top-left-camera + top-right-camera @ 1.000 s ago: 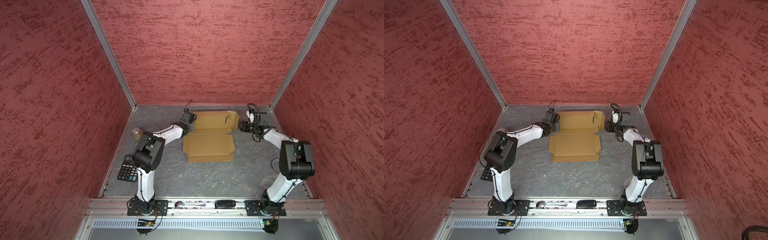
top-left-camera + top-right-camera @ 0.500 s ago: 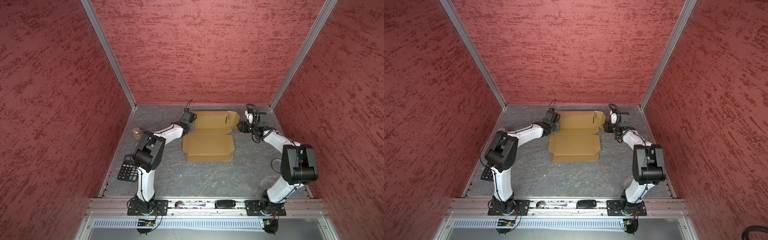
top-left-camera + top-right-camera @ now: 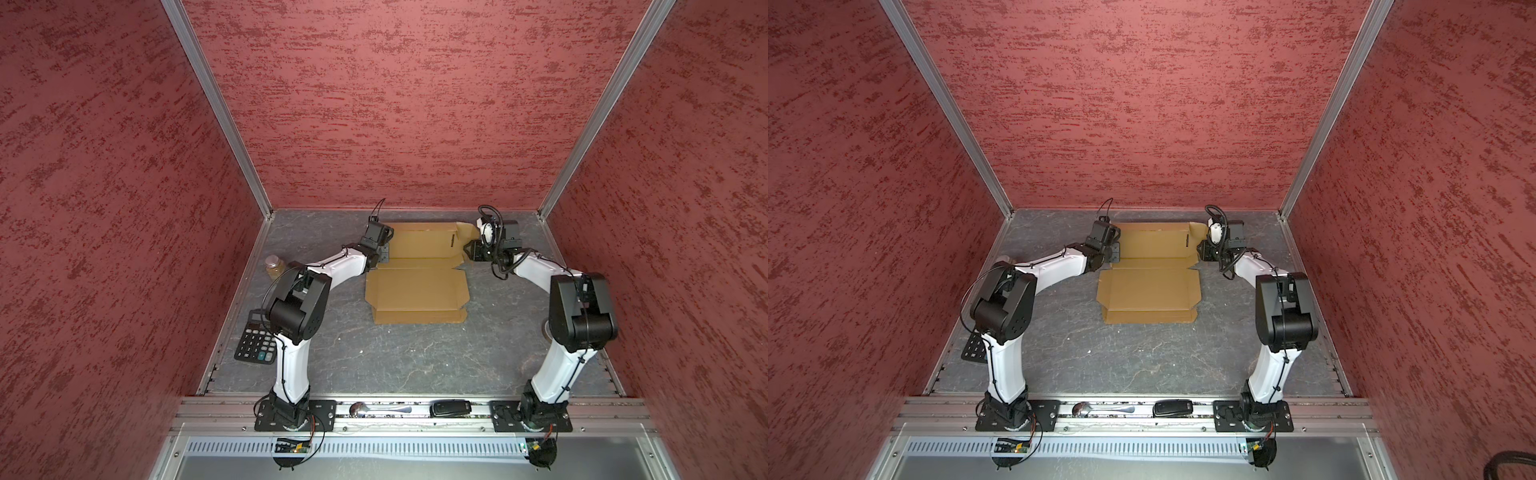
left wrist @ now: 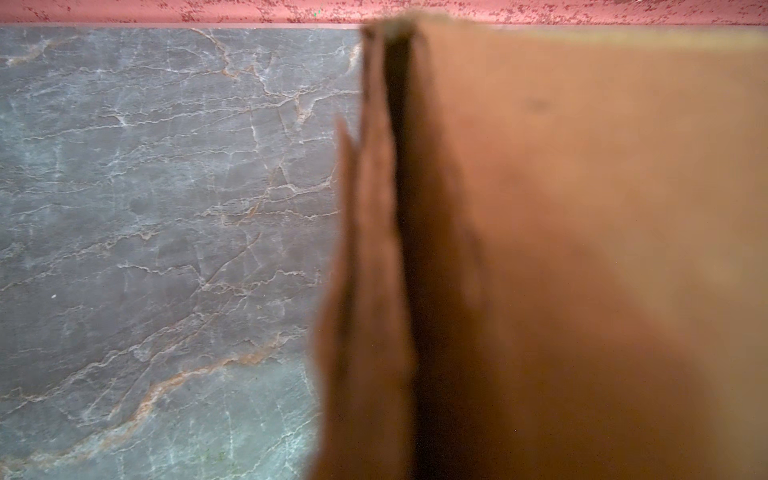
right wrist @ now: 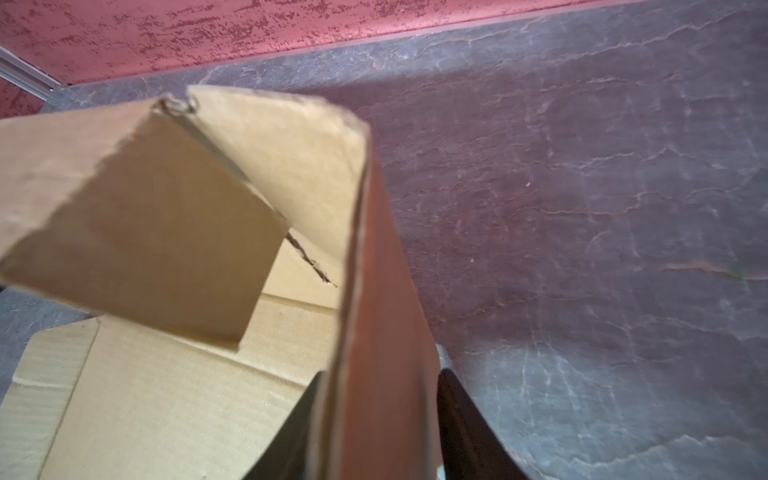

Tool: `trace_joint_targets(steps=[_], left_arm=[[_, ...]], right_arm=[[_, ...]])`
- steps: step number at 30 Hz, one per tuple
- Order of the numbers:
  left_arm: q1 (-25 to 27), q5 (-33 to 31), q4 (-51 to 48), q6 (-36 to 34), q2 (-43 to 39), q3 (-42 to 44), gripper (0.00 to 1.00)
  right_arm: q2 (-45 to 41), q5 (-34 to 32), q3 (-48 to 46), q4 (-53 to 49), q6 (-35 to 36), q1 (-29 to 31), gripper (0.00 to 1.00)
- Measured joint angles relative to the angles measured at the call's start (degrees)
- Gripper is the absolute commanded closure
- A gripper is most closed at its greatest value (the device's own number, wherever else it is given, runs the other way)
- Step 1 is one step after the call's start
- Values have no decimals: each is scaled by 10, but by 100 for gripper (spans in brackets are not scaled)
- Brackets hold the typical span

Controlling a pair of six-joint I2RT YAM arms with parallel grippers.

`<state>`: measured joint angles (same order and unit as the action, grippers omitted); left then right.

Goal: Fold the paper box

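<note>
The paper box (image 3: 417, 291) (image 3: 1150, 291) lies opened out at the back middle of the table, its near panel flat. My left gripper (image 3: 383, 251) (image 3: 1115, 251) is at the far panel's left edge. The left wrist view is filled by a raised, blurred flap of the box (image 4: 582, 208) that hides the jaws. My right gripper (image 3: 469, 249) (image 3: 1202, 251) (image 5: 380, 374) is at the far panel's right edge. Its dark fingers (image 5: 461, 415) straddle an upright side flap (image 5: 374, 270). A smaller flap (image 5: 145, 232) leans inward over the box floor.
A calculator (image 3: 255, 343) and a small jar (image 3: 274, 266) sit along the left wall. A spoon (image 3: 374, 409) and a black device (image 3: 451, 407) lie on the front rail. Red walls close in the back and both sides near the box.
My right gripper has moved left onto the box's right side flap and its jaws have narrowed around it. The left arm and the rest of the box have stayed put.
</note>
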<state>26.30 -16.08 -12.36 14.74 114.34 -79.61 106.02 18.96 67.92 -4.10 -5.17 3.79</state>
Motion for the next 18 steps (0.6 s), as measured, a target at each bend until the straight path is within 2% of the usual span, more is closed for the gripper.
trace_joint_targets(steps=[9, 18], left_arm=[[0, 5, 0, 3, 0, 0, 93], [1, 8, -4, 14, 1, -5, 93]], right_arm=[[20, -3, 11, 0, -4, 0, 80], [22, -3, 30, -7, -3, 9, 86]])
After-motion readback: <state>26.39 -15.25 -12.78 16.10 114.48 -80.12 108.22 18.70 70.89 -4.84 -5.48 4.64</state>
